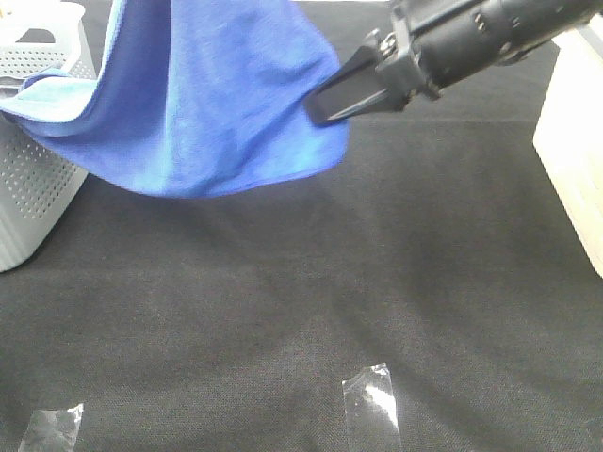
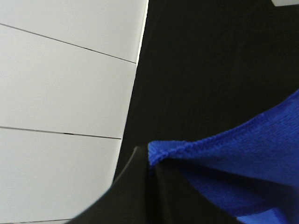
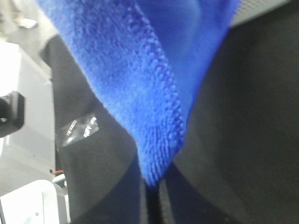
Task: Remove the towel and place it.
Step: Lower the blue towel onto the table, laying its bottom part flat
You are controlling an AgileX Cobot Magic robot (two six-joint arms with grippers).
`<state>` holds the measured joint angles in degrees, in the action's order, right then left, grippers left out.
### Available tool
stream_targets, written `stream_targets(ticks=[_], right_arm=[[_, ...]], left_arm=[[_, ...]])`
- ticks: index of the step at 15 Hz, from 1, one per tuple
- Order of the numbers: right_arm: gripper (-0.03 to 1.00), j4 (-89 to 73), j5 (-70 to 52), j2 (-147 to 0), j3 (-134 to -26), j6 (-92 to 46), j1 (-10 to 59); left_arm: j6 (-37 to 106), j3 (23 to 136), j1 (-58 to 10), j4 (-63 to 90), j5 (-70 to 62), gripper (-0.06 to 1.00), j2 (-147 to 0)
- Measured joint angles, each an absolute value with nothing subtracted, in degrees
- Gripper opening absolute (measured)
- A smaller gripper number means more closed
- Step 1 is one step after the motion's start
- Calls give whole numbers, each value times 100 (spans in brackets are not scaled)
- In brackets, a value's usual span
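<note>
Hanging above the far left corner of the desk point(image 1: 311, 311), the towel point(image 1: 198, 104) is clear of the black surface; one end trails toward the grey perforated basket point(image 1: 38, 188) at the left edge, though contact with its rim cannot be told; the middle sags in a soft belly.

Right claw point(image 1: 320, 108): pinched closed on the towel's hem, blue pile bunched between the fingers in the right wrist view.

Left claw point(image 2: 150, 161): closed on a stitched corner, per the left wrist view; not visible from the high camera.

Handling judgement: light, limp microfibre with no stiffness of its own; it drapes and swings rather than holding shape; the nap looks grippy, not slick; nothing fragile. Best hold is at the stitched hem or corners, where the cloth is doubled and less likely to creep out of a pinch; two well-separated holds keep it spread. Risk: the sagging belly dragging on the basket or desk.
</note>
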<state>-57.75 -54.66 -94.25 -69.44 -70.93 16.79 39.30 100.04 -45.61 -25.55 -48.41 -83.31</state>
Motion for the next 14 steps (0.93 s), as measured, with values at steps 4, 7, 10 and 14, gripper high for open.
stream_targets(ticks=[4, 7, 10, 14], right_arm=[[0, -3753, -5609, -9070, -7821, -4641, 1679], [0, -2332, -5976, -9036, -8812, -3117, 1679], [0, -1392, -5982, -9036, -10032, -2544, 1679], [0, -888, -5942, -9036, -10921, -2492, 1679]], left_arm=[[2183, 10004, -4561, -2550, -4841, 0, -8331], [1673, 10004, -4561, -2550, -4750, 0, -8331], [1604, 10004, -4561, -2905, -4372, 0, -8331], [1604, 10004, -4561, -3799, -3810, 0, -8331]])
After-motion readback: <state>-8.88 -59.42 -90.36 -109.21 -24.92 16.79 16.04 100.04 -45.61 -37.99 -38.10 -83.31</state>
